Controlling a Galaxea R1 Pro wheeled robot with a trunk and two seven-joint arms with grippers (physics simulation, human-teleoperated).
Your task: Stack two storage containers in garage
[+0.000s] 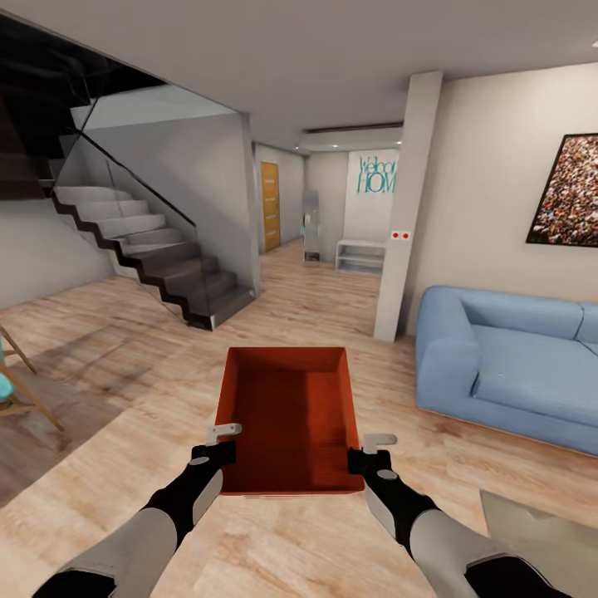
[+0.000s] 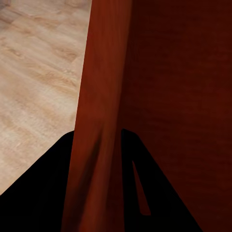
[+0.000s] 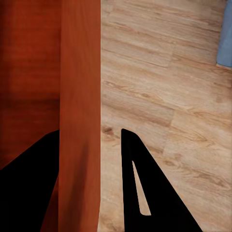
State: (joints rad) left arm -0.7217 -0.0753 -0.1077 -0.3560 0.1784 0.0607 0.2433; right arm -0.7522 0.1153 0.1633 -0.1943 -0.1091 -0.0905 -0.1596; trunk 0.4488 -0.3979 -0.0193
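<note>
Both grippers, left [image 1: 218,440] and right [image 1: 370,450], carry one orange-red rectangular storage container [image 1: 286,415].
Each jaw pair clamps a side wall above the light wood-plank floor [image 1: 149,365].

storage container [image 1: 286,415]: 1, at 6 o'clock | grippers: 2 counted, left gripper [image 1: 223,442], right gripper [image 1: 371,450] | sofa [image 1: 507,361]: 1, at 3 o'clock | staircase [image 1: 158,257]: 1, at 10 o'clock | wall picture [image 1: 569,193]: 1
</note>
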